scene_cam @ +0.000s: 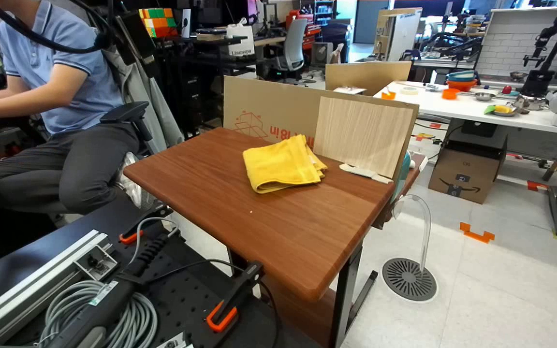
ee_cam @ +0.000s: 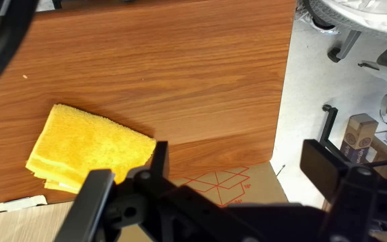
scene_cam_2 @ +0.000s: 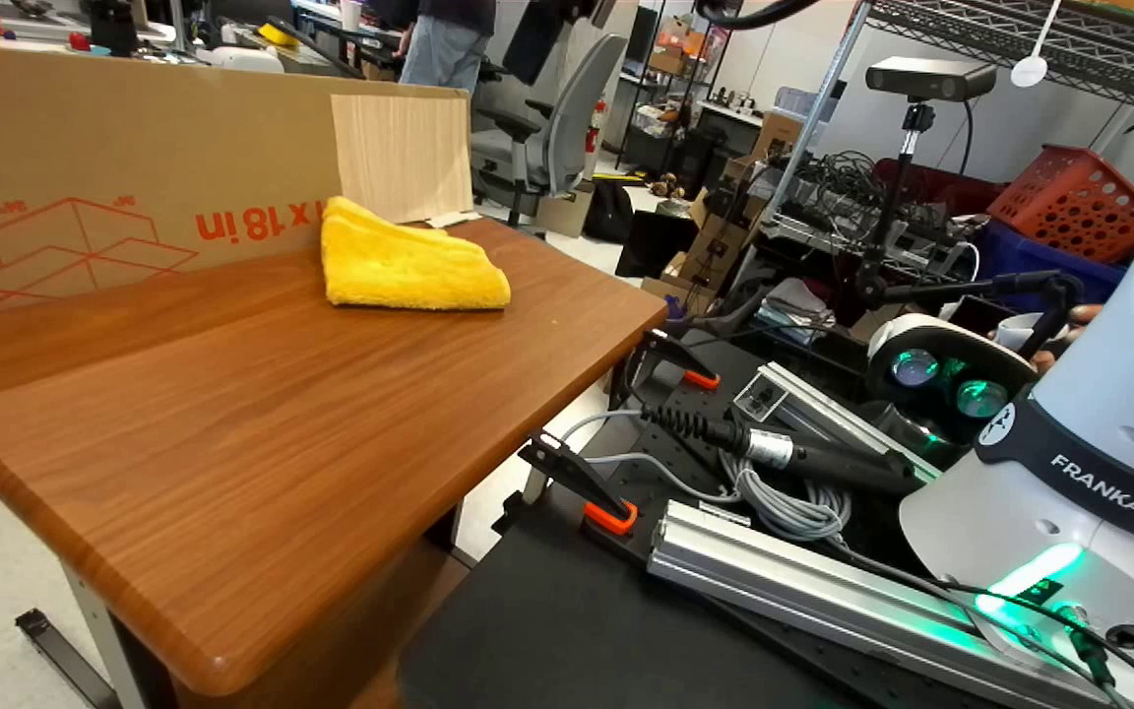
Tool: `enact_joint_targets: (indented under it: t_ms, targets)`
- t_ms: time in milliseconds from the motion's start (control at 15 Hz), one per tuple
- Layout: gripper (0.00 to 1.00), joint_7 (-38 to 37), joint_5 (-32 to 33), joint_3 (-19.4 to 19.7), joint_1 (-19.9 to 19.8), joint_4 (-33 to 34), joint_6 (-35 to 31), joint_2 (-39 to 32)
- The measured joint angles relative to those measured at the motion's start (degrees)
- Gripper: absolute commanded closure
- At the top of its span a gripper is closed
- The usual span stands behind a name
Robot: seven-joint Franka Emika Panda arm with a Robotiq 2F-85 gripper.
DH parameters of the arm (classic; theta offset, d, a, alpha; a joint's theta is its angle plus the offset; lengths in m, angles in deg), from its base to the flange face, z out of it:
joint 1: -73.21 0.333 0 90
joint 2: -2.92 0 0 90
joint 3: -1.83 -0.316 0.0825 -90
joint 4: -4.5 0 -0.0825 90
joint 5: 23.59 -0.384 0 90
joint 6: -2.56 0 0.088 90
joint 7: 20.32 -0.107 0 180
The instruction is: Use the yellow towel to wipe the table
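Observation:
The yellow towel [scene_cam: 283, 164] lies folded on the brown wooden table [scene_cam: 278, 232], towards the cardboard at its back edge. It also shows in the other exterior view [scene_cam_2: 409, 261] as a thick folded pad. In the wrist view the towel [ee_cam: 89, 144] is at the lower left, partly covered by a gripper finger. My gripper [ee_cam: 234, 151] is open, with its fingers wide apart and nothing between them. It appears to be above the table, with the towel off to the left of the jaws. The gripper is partly in view at the top of both exterior views.
A cardboard panel [scene_cam_2: 134, 177] and a pale wood-grain board [scene_cam: 363, 135] stand along the table's back edge. Black clamps [scene_cam: 240, 295] and coiled cable [scene_cam: 99, 314] lie on the black robot base. A seated person [scene_cam: 65, 96] is beside the table. A small pale speck [ee_cam: 25, 76] is on the tabletop.

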Motion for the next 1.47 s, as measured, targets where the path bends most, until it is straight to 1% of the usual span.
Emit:
enact_joint_targets:
  t_ms: [267, 333, 467, 600, 733, 867, 1000, 1133, 1333, 1467]
  targets:
    - [0.00, 0.0, 0.3, 0.0, 0.0, 0.0, -0.5, 0.0]
    - [0.00, -0.1, 0.4, -0.1, 0.0, 0.0, -3.0, -0.3]
    - [0.00, -1.9, 0.7, -0.5, -0.3, 0.2, -10.5, -2.2]
    - [0.00, -5.6, 3.5, -1.8, -2.3, 1.1, -17.1, -6.4]
    - [0.00, -11.7, 10.0, -4.4, -7.4, 3.1, -19.7, -11.8]
    - [0.00, -18.4, 17.2, -6.0, -12.6, 6.0, -19.5, -17.2]
    - [0.00, -24.3, 23.3, -6.0, -15.6, 9.0, -17.9, -21.9]
    - [0.00, -28.7, 26.7, -5.4, -16.7, 12.3, -14.9, -26.1]
    - [0.00, -31.3, 26.9, -5.1, -16.6, 16.6, -10.0, -31.2]
    - [0.00, -31.6, 26.9, -5.1, -16.5, 17.9, -9.5, -32.7]
